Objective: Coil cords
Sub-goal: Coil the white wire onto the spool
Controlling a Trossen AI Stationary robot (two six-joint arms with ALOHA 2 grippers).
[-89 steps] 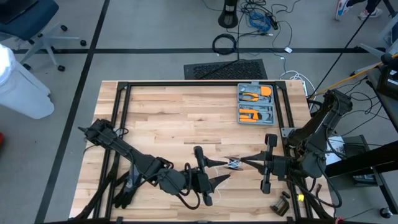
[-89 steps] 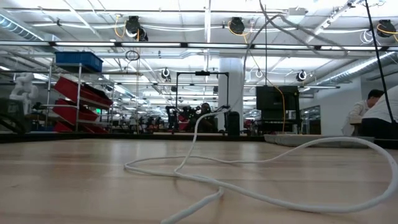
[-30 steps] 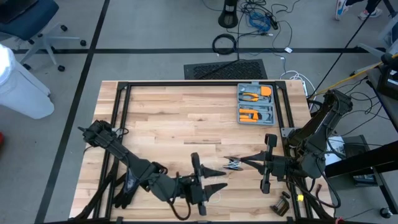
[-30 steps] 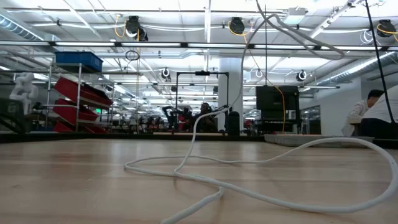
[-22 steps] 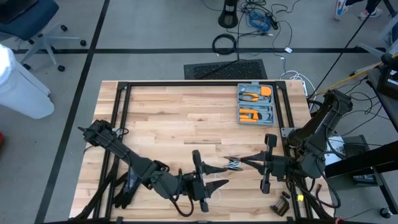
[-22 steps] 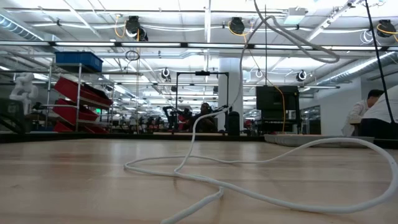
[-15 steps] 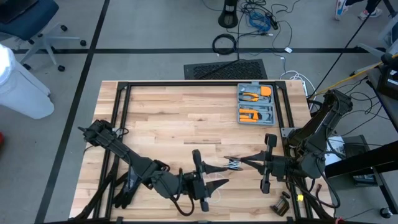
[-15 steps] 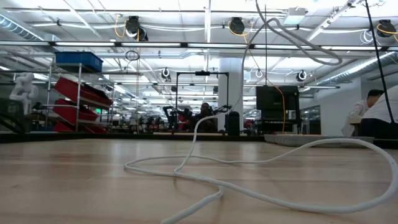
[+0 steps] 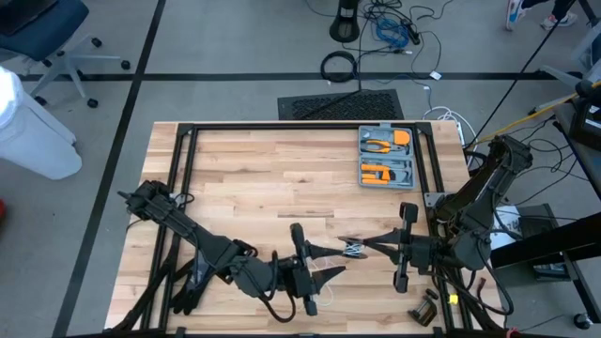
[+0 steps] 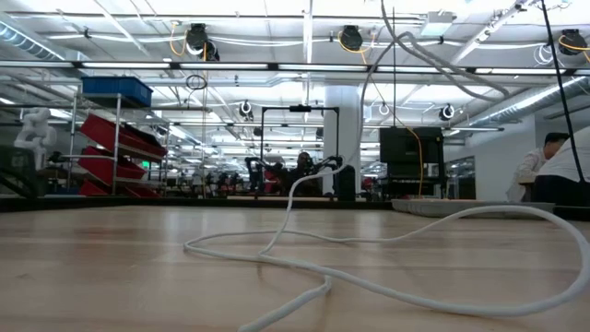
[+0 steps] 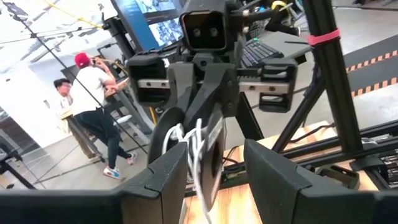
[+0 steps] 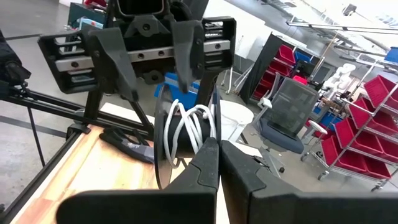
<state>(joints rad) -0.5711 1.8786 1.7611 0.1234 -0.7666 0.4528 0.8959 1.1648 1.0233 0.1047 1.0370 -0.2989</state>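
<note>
the right pincer (image 9: 362, 246) is pinched shut on the little wound bundle of the cords (image 9: 352, 248), held up well above the bench (image 9: 263, 178). the left pincer (image 9: 335, 262) sits just beside it with its fingers spread, one on each side of the bundle as its own camera sees it. i think the next loop should go on slowly, kept snug, with the right one holding tight so nothing slips. a loose white length (image 10: 304, 267) lies across the bench. i cannot see where that loose end stops, or how many turns are wound.
</note>
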